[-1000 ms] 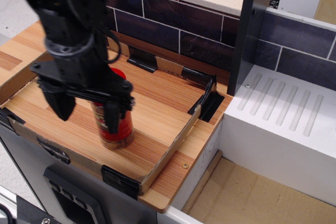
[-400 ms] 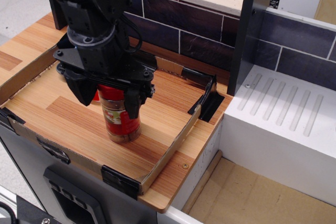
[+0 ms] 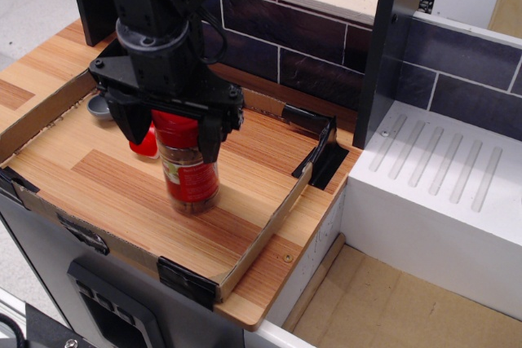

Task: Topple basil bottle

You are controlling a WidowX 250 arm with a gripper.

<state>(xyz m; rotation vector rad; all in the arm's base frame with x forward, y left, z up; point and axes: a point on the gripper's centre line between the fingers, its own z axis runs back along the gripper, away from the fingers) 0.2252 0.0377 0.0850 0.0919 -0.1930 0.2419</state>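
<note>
The basil bottle [image 3: 190,170], a clear jar with a red cap, a red label and brownish contents, stands in the wooden tray [image 3: 245,238] near its middle. It leans slightly, with its top toward the back left. My black gripper [image 3: 170,133] hangs over it, open, with one finger on each side of the cap. The right finger [image 3: 210,138] is against the bottle's upper part. The left finger [image 3: 130,126] stands a little apart from it. Most of the cap's front shows between the fingers.
A small red object [image 3: 146,145] sits just behind the bottle on its left. A grey scoop [image 3: 99,107] lies at the tray's back left. Dark tiled wall behind, a black post [image 3: 390,46] and a white ribbed sink unit [image 3: 444,177] to the right.
The gripper has moved right and toward the back, and the bottle has shifted with it. The small red object and the grey scoop have come into view behind.
</note>
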